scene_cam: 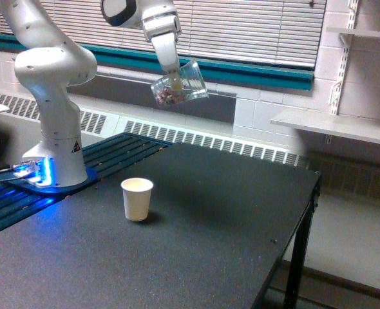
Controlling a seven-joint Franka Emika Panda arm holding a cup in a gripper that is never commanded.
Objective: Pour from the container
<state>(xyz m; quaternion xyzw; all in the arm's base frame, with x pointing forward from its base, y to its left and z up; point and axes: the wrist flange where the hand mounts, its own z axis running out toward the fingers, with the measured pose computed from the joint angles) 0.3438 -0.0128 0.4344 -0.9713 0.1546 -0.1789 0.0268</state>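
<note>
A big black table (pixel 196 212) with a grainy matte top takes up the lower half of the frame. The white, glossy, rounded robot arm (pixel 51 84) is seated on a blue-lit base at the left edge and bends overhead into the upper middle. A small opaque white paper cup (pixel 137 199), slightly tapered, is parked upright on the table at lower left of centre.

The gripper (pixel 172 69) is seen up top, pinched onto the container (pixel 179 86), so it's closed on the cup's wall. That container is a clear plastic cup, tapered with a wider rim, held high in the upper middle of the frame, well above the table and up-right of the paper cup. It's tilted heavily: the long axis runs close to sideways, rim aimed right and slightly up, base toward lower left. Reddish-brown and pale bits (pixel 167 96) are bunched in the base end.
</note>
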